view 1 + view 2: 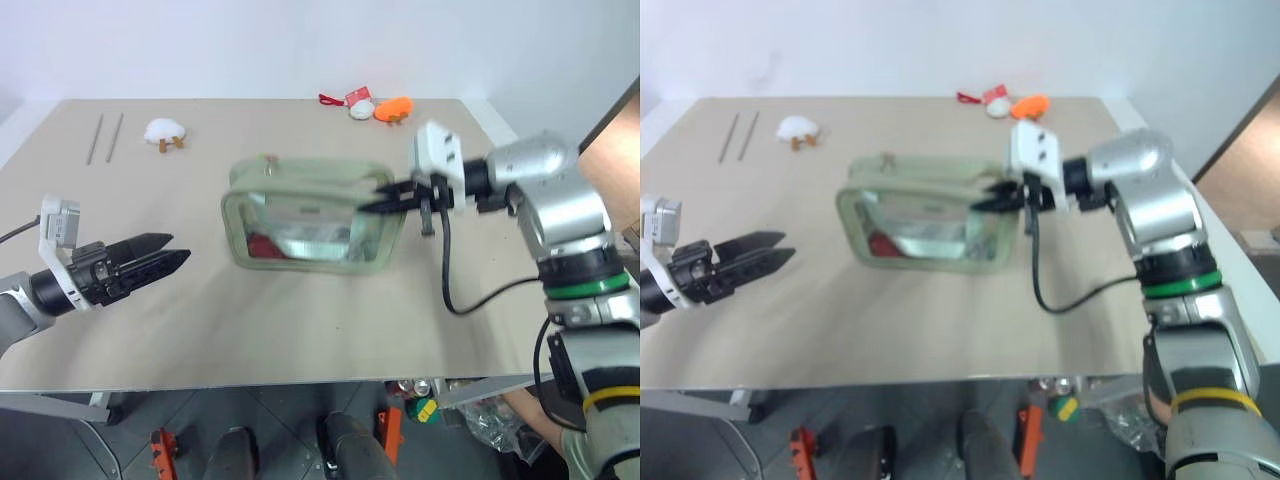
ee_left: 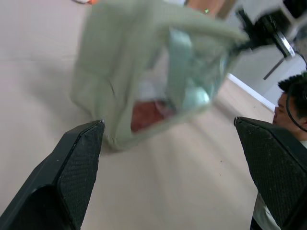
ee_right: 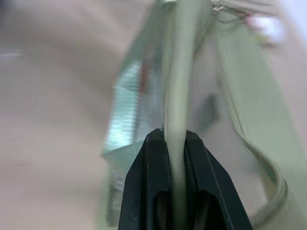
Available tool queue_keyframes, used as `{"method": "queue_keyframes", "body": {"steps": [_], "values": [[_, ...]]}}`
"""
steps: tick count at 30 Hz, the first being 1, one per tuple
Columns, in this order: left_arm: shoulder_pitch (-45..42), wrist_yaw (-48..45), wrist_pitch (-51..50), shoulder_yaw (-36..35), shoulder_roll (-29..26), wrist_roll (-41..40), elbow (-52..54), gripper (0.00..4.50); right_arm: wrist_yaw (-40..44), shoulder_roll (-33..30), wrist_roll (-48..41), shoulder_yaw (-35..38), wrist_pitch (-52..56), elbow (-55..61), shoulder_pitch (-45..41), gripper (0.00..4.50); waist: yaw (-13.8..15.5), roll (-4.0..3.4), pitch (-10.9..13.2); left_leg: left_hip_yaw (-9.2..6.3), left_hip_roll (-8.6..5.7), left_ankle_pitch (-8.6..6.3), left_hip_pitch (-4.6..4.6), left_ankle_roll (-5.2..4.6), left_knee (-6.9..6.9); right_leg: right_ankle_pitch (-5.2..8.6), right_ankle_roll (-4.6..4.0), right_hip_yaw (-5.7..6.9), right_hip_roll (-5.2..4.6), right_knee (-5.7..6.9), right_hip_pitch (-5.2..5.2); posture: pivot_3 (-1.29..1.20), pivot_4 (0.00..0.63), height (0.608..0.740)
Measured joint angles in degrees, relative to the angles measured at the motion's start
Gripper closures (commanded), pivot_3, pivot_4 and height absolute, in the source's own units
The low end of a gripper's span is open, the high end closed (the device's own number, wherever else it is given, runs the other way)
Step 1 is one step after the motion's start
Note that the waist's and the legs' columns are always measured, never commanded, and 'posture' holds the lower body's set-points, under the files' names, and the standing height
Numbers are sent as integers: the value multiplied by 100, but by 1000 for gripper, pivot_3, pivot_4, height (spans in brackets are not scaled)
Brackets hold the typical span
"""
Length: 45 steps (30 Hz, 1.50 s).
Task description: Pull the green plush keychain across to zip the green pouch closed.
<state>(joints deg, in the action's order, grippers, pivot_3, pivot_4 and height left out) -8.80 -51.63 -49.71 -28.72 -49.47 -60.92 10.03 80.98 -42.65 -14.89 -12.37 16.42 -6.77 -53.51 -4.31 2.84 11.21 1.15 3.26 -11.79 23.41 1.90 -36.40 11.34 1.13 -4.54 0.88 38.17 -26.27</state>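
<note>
The green pouch stands mid-table, its clear side panel facing me and something red showing inside. My right gripper is at the pouch's right end. In the right wrist view its fingers are shut on a pale green strap of the pouch. My left gripper hovers to the left of the pouch, a clear gap away, open with nothing between its fingers. It points at the pouch. The green plush keychain is out of view.
A white plush toy and two thin rods lie at the back left. An orange plush toy and a small white item with a red ribbon lie at the back edge. A black cable hangs from my right wrist. A person's head shows beyond the table.
</note>
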Motion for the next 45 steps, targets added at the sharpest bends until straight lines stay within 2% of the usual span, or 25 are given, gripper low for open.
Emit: {"method": "queue_keyframes", "body": {"steps": [3,7,15,23,29,30,31,32,33,36,37,40,45], "values": [[-1,2,0,-57,0,8,-5,0,134,-126,-178,57,116,481,303,4429,-15,1,0,1,2,0,-9,0,-2,-5,-4,1,2,1,4,0,150,740],[-8,-5,-3,-57,-1,27,-100,0,-32,-94,-100,57,114,491,355,4429,-16,2,-1,0,2,5,-12,2,-11,-7,-28,1,5,1,7,0,150,740],[-87,-31,-7,-33,-1,200,-287,0,-181,25,-1,89,-4,-139,-14,4429,-16,2,-1,3,2,6,-10,3,-16,-11,-26,-2,4,1,7,0,150,740],[-91,-35,-14,-19,48,253,-287,0,247,-22,-48,186,-172,-800,-308,4429,-14,1,-1,1,2,2,-6,2,-2,-5,-5,-1,4,-1,3,0,150,740],[-123,-35,-13,-19,67,267,-309,0,379,15,49,127,-335,-862,-297,4429,-14,2,-1,1,2,2,-7,2,-4,-8,-4,0,4,0,5,0,150,740],[-123,-34,-14,-19,68,282,-311,0,376,24,55,127,-336,-861,-284,3702,-14,2,-1,1,2,2,-7,2,-5,-8,-3,0,4,0,5,0,150,740],[-122,-33,-13,-20,71,298,-311,0,361,37,73,126,-327,-861,-264,3564,-14,2,-1,1,2,2,-7,2,-6,-9,-4,0,3,0,6,0,150,740],[-122,-33,-14,-19,73,303,-311,0,354,46,93,117,-319,-862,-243,3125,-14,2,-1,1,2,2,-7,3,-7,-10,-4,0,3,0,6,0,150,740],[-122,-33,-14,-20,76,305,-311,0,349,51,114,106,-316,-861,-222,2910,-14,2,-1,1,2,2,-7,3,-7,-10,-4,0,3,0,6,0,150,740],[-121,-29,-14,-20,103,308,-311,0,347,53,131,105,-307,-849,-38,1643,-11,2,-1,2,2,2,-7,3,-7,-10,-3,0,3,0,6,0,150,740],[-121,-27,-14,-20,103,309,-311,0,344,53,131,105,-295,-850,-24,1464,-13,2,-1,2,2,2,-7,3,-7,-10,-3,0,3,0,6,0,150,740],[-120,-24,-14,-20,117,311,-310,0,369,32,-14,194,-69,-850,-27,1464,-15,2,-1,1,2,2,-7,3,-7,-10,-3,0,4,0,5,0,150,740],[-119,-20,-13,-20,145,324,-308,0,493,-226,-767,918,601,-876,-206,1464,-3,1,-1,2,0,2,-7,3,-7,-9,-4,-1,2,-1,6,0,150,740]]}}
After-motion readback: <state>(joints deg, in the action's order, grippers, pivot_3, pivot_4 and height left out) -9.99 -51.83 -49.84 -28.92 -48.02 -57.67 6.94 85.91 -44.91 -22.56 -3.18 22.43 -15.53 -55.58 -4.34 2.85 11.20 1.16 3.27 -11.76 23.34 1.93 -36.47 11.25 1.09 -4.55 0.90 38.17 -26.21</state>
